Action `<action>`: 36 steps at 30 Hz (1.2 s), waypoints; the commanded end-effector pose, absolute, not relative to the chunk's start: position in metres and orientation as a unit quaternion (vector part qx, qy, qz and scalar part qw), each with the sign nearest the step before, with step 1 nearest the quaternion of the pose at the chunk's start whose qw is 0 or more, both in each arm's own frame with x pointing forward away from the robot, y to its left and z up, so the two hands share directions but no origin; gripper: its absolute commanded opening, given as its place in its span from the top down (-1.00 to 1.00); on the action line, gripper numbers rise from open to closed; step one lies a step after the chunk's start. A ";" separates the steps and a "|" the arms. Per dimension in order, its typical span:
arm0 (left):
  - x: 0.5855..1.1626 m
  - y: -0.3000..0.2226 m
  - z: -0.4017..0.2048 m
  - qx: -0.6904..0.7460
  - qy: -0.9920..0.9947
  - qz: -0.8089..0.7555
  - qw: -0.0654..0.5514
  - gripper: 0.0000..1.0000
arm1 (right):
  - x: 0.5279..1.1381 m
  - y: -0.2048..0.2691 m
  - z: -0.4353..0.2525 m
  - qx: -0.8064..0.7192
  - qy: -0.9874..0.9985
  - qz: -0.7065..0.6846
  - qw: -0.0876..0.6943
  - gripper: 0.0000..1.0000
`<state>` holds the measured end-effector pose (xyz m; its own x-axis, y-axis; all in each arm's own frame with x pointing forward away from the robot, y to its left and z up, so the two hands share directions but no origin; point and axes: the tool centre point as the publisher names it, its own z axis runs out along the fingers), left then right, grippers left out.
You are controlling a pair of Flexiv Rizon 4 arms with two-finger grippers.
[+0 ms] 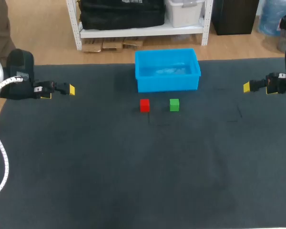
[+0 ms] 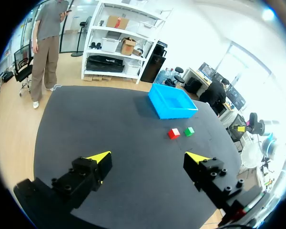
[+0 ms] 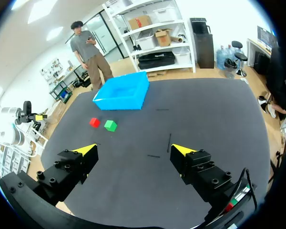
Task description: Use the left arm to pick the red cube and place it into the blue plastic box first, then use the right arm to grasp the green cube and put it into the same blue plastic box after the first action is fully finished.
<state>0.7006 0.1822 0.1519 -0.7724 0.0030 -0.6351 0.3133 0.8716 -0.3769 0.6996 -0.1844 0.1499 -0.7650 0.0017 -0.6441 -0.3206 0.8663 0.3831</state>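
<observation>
Dark matting covers the table (image 1: 133, 181). At its middle sit the red cube (image 1: 144, 105) and, just right of it, the green cube (image 1: 174, 105), not touching. The left gripper (image 2: 148, 160) and right gripper (image 3: 133, 151) hang at the left and right edges, fingers spread wide. Just beyond the cubes stands the blue plastic box (image 1: 167, 85), with a pale patch inside, perhaps glare.

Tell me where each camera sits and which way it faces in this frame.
Head view: fixed above and behind the robot, looking down on the table; left hand and right hand come in from the sides.
Left wrist view: on the left wrist, looking along its open hand toward the red cube, green cube and blue box.
Right wrist view: on the right wrist, facing the same things from the opposite side, its open hand showing.
Shared: all three views show the blue box and both cubes.
</observation>
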 end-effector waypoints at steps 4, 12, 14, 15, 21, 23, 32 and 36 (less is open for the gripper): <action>0.701 0.183 0.151 0.088 0.909 -0.240 0.328 -1.00 | 0.700 -0.184 0.150 -0.088 0.908 0.243 0.331 -1.00; 0.704 0.183 0.152 0.084 0.910 -0.240 0.326 -1.00 | 0.700 -0.184 0.150 -0.088 0.908 0.243 0.331 -1.00; 0.706 0.182 0.153 0.082 0.913 -0.236 0.321 -1.00 | 0.700 -0.184 0.150 -0.088 0.908 0.243 0.331 -1.00; 0.707 0.182 0.153 0.081 0.916 -0.232 0.316 -1.00 | 0.700 -0.184 0.150 -0.088 0.908 0.243 0.331 -1.00; 0.714 0.177 0.156 0.079 0.919 -0.227 0.314 -1.00 | 0.700 -0.184 0.150 -0.088 0.908 0.243 0.331 -1.00; 0.716 0.176 0.158 0.079 0.918 -0.229 0.314 -1.00 | 0.700 -0.184 0.150 -0.088 0.908 0.243 0.331 -1.00; 0.725 0.161 0.165 0.086 0.914 -0.234 0.319 -1.00 | 0.700 -0.184 0.150 -0.088 0.908 0.243 0.331 -1.00; 0.729 0.154 0.166 0.092 0.913 -0.234 0.320 -1.00 | 0.700 -0.184 0.150 -0.088 0.908 0.243 0.331 -1.00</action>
<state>0.7226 0.1596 0.1666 -0.7737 0.0157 -0.6334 0.3234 0.8695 -0.3733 0.6996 -0.1844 0.1500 -0.7650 0.0017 -0.6441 -0.3206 0.8663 0.3831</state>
